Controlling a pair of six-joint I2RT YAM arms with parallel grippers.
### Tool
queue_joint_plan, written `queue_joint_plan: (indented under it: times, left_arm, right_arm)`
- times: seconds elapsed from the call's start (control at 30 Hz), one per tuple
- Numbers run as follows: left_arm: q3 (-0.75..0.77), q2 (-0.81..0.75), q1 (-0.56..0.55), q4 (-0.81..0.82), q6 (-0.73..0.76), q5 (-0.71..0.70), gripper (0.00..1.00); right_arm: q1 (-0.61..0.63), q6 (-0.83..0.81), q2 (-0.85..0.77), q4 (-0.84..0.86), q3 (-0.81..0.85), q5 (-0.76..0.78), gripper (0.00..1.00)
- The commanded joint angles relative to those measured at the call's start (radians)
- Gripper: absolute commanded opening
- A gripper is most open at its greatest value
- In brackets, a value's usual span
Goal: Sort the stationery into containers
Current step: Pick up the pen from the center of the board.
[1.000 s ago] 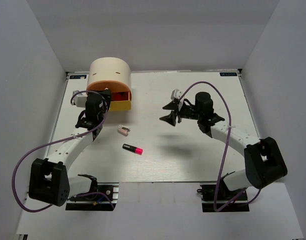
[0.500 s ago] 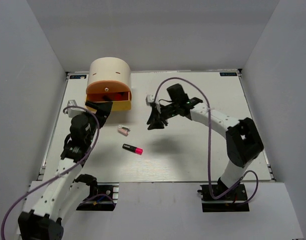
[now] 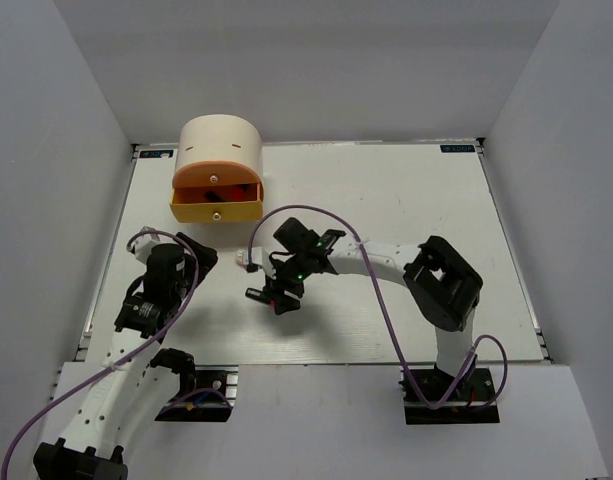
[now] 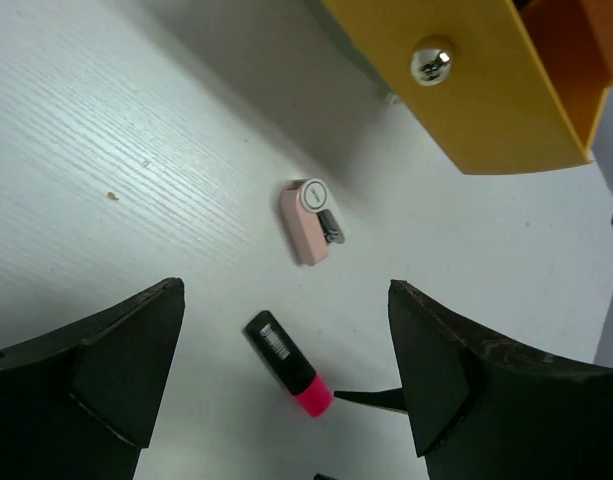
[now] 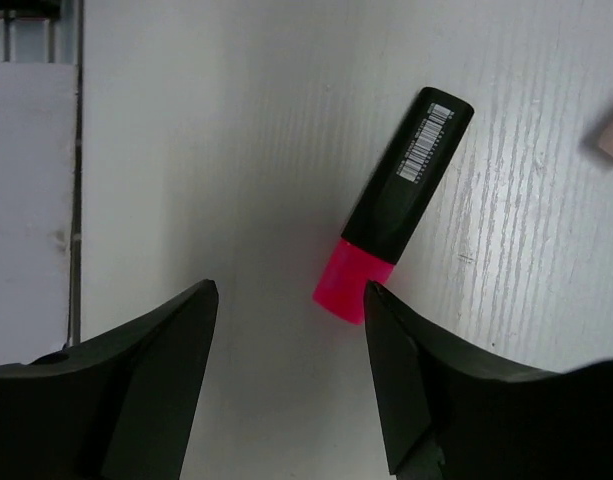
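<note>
A black highlighter with a pink cap (image 5: 401, 195) lies on the white table, also in the top view (image 3: 255, 294) and the left wrist view (image 4: 289, 365). My right gripper (image 3: 280, 300) is open just above it, the pink cap close to one fingertip (image 5: 378, 300). A tiny pink-and-white piece (image 3: 248, 262) lies just beyond it, also in the left wrist view (image 4: 311, 220). My left gripper (image 3: 199, 256) is open and empty, left of both. The cream cylindrical unit (image 3: 221, 146) stands far left, its yellow drawer (image 3: 216, 209) pulled out.
The drawer's knob (image 4: 431, 60) and orange inside (image 4: 571, 50) show in the left wrist view. A dark item lies in the open drawer (image 3: 214, 181). White walls enclose the table on three sides. The right arm's purple cable arcs over the table middle (image 3: 386, 300).
My right gripper swept left and toward the near edge, from mid-table to over the pink-capped highlighter. My left gripper drew back from the drawer front, leaving it open.
</note>
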Motion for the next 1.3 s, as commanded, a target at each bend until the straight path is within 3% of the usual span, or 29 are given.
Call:
queue_joint_plan:
  times: [0.0, 0.27, 0.4, 0.5, 0.53, 0.63, 0.77, 0.93, 1.13, 1.27]
  left_arm:
    - [0.038, 0.008, -0.003, -0.078, 0.010, -0.029, 0.92]
    - [0.049, 0.008, -0.003, -0.110, 0.010, -0.020, 0.92]
    - [0.058, -0.011, -0.003, -0.139, 0.010, -0.020, 0.92]
    - [0.039, -0.034, -0.003, -0.148, 0.010, -0.029, 0.92]
    - [0.039, -0.046, -0.003, -0.148, 0.010, -0.029, 0.92]
    - [0.010, -0.069, -0.003, -0.148, 0.001, -0.009, 0.92]
    - [-0.048, -0.078, -0.003, -0.108, -0.020, 0.011, 0.92]
    - [-0.088, -0.078, -0.003, -0.052, -0.030, 0.029, 0.92]
    - [-0.117, -0.069, -0.003, -0.004, -0.030, 0.048, 0.92]
    - [-0.126, -0.069, -0.003, 0.008, -0.030, 0.057, 0.92]
  right_arm:
    - [0.031, 0.107, 0.026, 0.064, 0.053, 0.133, 0.66]
    - [0.093, 0.225, 0.118, 0.154, 0.079, 0.387, 0.65]
    - [0.114, 0.227, 0.149, 0.174, 0.078, 0.496, 0.57]
    - [0.117, 0.215, 0.155, 0.167, 0.070, 0.526, 0.38]
    - [0.119, 0.210, 0.151, 0.159, 0.069, 0.514, 0.24]
    - [0.110, 0.187, 0.118, 0.142, 0.046, 0.488, 0.00]
    - [0.085, 0.120, -0.006, 0.151, 0.013, 0.451, 0.00]
    - [0.027, 0.038, -0.119, 0.206, 0.085, 0.456, 0.00]
    - [-0.028, -0.043, -0.104, 0.363, 0.177, 0.471, 0.00]
    - [-0.038, -0.123, -0.067, 0.563, 0.199, 0.483, 0.00]
